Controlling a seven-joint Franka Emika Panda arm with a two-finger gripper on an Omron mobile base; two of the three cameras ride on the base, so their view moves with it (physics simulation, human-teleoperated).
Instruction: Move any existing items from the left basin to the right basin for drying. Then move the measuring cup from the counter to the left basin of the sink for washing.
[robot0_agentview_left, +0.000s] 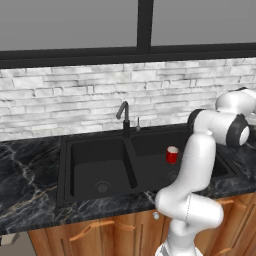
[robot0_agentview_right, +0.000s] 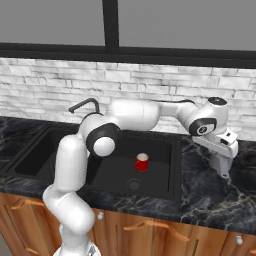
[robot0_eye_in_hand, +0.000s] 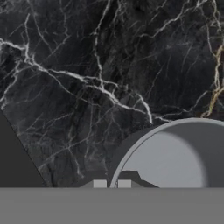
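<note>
Fingers of the white arm's two-finger gripper (robot0_agentview_right: 223, 171) are pinched together on the rim of the small grey metal measuring cup (robot0_eye_in_hand: 175, 153), by the hand view; its round bowl sits just to one side of the tips, over the black marble counter (robot0_eye_in_hand: 87, 78) with white veins. I can't make out the handle. A rim pinch is thin, so I'd lift straight and slowly, keeping the cup level before swinging it.

Just to the gripper's left lies the black double-basin sink (robot0_agentview_left: 62, 172). Its narrower left basin (robot0_agentview_left: 97, 167), where the cup belongs, looks bare down to the drain. The small red cylindrical cup (robot0_agentview_right: 141, 162) with a white rim stands upright in the wider right basin (robot0_agentview_right: 115, 172), under the likely path. The dark slim faucet (robot0_agentview_left: 124, 117) rises behind the divider, so carry high.
</note>
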